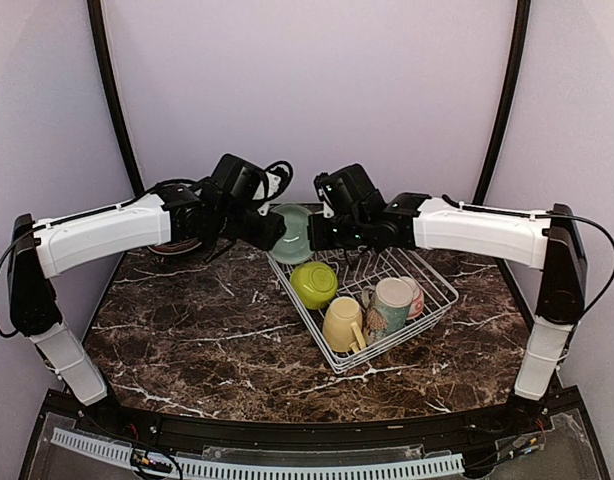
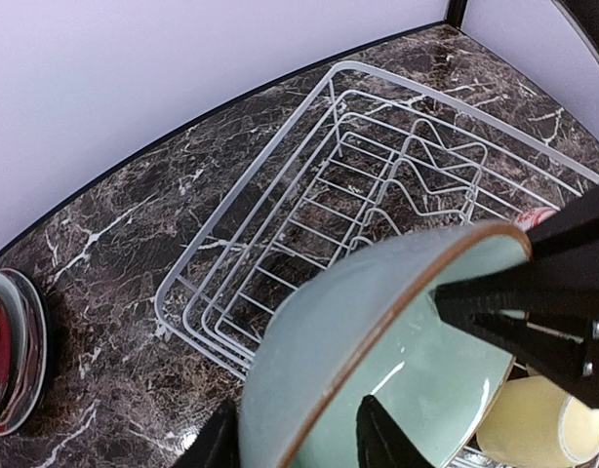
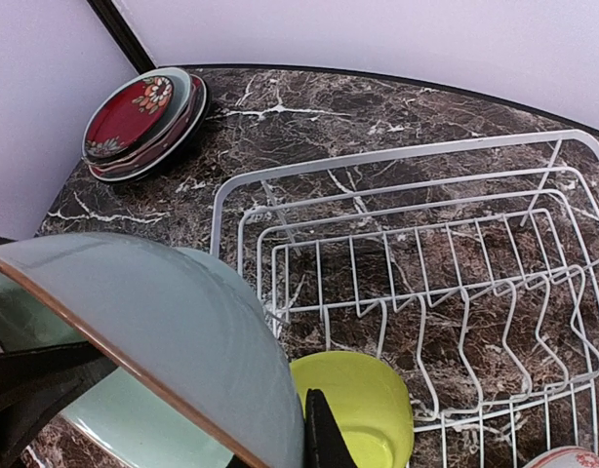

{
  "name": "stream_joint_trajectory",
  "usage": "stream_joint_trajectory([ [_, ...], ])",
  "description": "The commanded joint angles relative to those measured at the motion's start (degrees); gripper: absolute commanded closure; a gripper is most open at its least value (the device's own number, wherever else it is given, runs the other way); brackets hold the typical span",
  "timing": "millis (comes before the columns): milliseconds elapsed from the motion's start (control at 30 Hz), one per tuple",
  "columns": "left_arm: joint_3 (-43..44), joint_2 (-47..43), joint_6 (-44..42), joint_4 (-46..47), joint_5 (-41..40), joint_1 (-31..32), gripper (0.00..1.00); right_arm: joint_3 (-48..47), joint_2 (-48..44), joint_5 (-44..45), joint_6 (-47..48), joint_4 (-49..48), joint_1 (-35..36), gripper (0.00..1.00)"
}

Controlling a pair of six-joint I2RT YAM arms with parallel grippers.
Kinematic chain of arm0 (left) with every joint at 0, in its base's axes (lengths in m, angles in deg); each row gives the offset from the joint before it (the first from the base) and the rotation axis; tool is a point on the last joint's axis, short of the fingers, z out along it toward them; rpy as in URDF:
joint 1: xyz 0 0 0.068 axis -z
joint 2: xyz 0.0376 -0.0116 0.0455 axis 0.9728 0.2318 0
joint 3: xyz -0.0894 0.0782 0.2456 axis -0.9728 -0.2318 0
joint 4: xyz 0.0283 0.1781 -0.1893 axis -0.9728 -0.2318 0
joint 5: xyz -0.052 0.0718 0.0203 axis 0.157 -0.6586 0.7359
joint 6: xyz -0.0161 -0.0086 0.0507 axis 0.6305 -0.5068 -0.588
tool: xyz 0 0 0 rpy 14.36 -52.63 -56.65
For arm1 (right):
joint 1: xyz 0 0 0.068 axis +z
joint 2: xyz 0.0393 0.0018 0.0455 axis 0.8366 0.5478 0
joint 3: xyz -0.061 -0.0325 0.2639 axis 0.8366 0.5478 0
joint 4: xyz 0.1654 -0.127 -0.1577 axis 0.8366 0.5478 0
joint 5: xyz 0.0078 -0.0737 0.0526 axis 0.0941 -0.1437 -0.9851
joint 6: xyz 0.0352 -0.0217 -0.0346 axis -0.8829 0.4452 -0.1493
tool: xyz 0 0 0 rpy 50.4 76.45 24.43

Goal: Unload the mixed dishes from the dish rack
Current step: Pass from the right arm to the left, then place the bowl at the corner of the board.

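A pale green plate (image 1: 292, 233) with a brown rim is held on edge above the far-left corner of the white wire dish rack (image 1: 427, 268). My left gripper (image 1: 272, 228) is closing on its left rim, with one finger on each face in the left wrist view (image 2: 299, 429). My right gripper (image 1: 317, 232) grips its right rim, and one black finger (image 3: 319, 434) lies against the plate's back (image 3: 163, 331). In the rack are a lime bowl (image 1: 313, 284), a yellow mug (image 1: 343, 323), a cream patterned mug (image 1: 389, 305) and a pink dotted dish (image 1: 417, 296).
A stack of plates (image 3: 143, 122) with a red flowered one on top sits on the marble table at the far left, behind the left arm (image 1: 97, 232). The rack's far half (image 2: 378, 175) holds only bare tines. Walls close in the back and both sides.
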State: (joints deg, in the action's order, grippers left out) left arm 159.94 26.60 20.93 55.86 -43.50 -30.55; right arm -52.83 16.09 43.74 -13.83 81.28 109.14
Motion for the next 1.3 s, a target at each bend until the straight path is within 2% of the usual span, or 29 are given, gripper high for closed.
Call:
stream_joint_trajectory([
  [0, 1.8, -0.2, -0.1, -2.3, -4.0, 0.2, 0.65, -3.7, 0.6, 2.6, -0.2, -6.5, 1.9, 1.0],
  [233, 2.5, 0.3, -0.4, -3.3, -4.9, 0.1, 0.75, -5.4, 1.2, 4.3, 1.0, -6.3, 3.6, 1.0],
  [400, 3.0, 0.4, -0.6, -4.0, -4.9, 0.2, 0.94, -5.7, 1.3, 6.1, 2.7, -5.9, 4.3, 1.0],
  [467, 2.9, 0.3, -0.6, -3.9, -5.0, 0.2, 0.98, -5.6, 1.2, 6.1, 2.7, -5.8, 4.3, 1.0],
  [633, 1.8, -0.7, -0.4, -2.8, -3.9, 0.2, 0.99, -5.4, 0.6, 6.2, 4.0, -5.7, 4.3, 0.75],
  [767, -0.2, -2.5, -0.7, -0.8, -5.0, 0.2, 0.99, -4.8, -0.6, 6.8, 5.4, -5.2, 4.3, 0.42],
  [1000, -1.1, -3.1, -1.4, 0.1, -9.6, -0.4, 0.99, -1.1, -6.6, 9.3, 8.8, -5.5, 4.2, 0.04],
  [1167, 0.4, -4.6, 1.1, -3.3, -10.7, -1.6, 0.99, 4.9, -13.5, 10.6, 11.5, -6.6, 4.2, 0.01],
  [1267, -0.1, -6.9, 6.2, -7.7, -8.5, -4.0, 0.99, 9.6, -17.9, 10.2, 13.5, -9.1, 4.3, 0.01],
])
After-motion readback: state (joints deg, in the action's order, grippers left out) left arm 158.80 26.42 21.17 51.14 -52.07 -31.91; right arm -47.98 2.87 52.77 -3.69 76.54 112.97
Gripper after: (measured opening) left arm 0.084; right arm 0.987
